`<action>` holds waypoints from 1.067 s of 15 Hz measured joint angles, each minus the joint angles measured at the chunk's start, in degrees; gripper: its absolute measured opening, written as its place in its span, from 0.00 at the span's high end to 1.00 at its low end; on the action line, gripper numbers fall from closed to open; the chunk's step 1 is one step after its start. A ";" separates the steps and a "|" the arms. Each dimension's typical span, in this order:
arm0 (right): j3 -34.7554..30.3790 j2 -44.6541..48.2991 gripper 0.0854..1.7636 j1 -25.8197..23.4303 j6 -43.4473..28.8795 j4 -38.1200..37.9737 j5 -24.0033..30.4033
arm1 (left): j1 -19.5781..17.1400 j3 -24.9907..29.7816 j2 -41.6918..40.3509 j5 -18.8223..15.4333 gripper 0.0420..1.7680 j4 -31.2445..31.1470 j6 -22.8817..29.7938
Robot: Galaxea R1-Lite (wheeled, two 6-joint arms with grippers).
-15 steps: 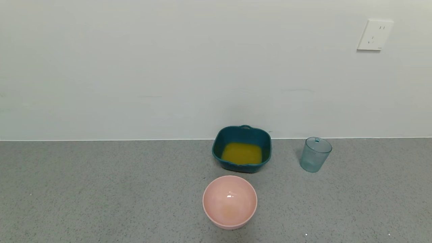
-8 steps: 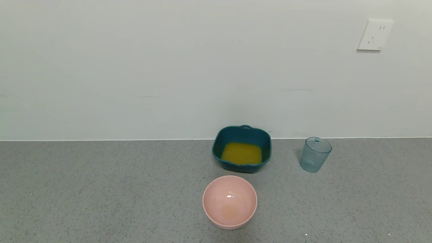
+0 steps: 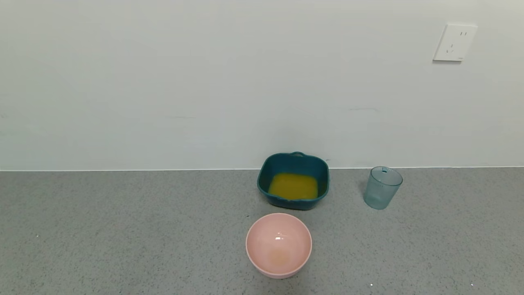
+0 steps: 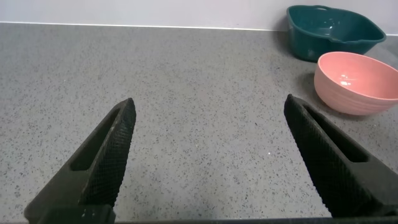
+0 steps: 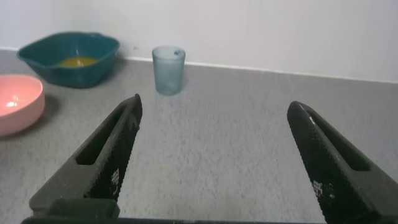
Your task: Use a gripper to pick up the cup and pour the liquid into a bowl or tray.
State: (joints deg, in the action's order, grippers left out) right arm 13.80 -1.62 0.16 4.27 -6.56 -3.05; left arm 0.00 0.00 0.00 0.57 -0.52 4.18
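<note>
Nothing but the right gripper, now a little lower, has shifted since a second ago. Pale wall [image 3: 204, 82] with one socket [image 3: 454, 42], then grey speckled counter [image 3: 123, 229]. Teal dish [image 3: 293, 162] sits against the wall, orange liquid [image 3: 293, 185] pooled inside; pink bowl [image 3: 278, 245] nearer. Cup [image 3: 382, 187] stands upright (well apart, to the dish's right). Left gripper [image 4: 208, 149] and right gripper [image 5: 214, 149] both gape, holding nothing, well above the counter.

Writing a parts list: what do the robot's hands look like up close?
Each wrist view shows two long black fingers, tapered like wedges, with finely textured inner pads and a slot cut in the side: left hand, right hand. The right fingers carry small pale markings. No cables show.
</note>
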 joint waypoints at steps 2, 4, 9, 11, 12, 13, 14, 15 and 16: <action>-4.18 1.00 0.04 0.00 0.00 5.72 0.00 | 0.00 0.00 0.00 0.00 0.03 0.00 0.00; -6.86 1.40 0.04 0.00 0.00 6.96 0.16 | 0.00 0.00 0.00 0.02 0.03 0.00 0.00; -12.35 1.60 0.04 0.00 -0.17 7.88 3.51 | 0.00 0.00 0.00 0.02 0.03 0.00 -0.02; -13.39 1.60 0.04 0.05 -1.52 6.03 3.67 | 0.00 0.00 0.00 0.02 0.03 0.00 -0.02; -13.62 1.60 0.04 0.09 -1.71 5.94 3.68 | 0.02 0.00 0.00 0.00 0.03 0.00 -0.02; -13.69 1.62 0.04 0.09 -1.95 6.05 3.67 | 0.00 0.00 0.00 0.00 0.03 0.00 -0.02; -13.75 1.62 0.04 0.09 -1.99 6.03 3.67 | 0.00 0.00 0.00 0.02 0.03 0.00 -0.05; -13.78 1.62 0.04 0.09 -2.01 6.05 3.67 | 0.00 0.00 0.00 0.02 0.03 0.00 -0.05; -13.78 1.62 0.04 0.09 -2.01 6.03 3.67 | 0.00 0.00 0.00 0.00 0.03 0.00 0.00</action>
State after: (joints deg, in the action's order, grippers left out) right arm 0.02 0.00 0.24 2.26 -0.52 0.62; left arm 0.00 0.00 0.00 0.57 -0.52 4.18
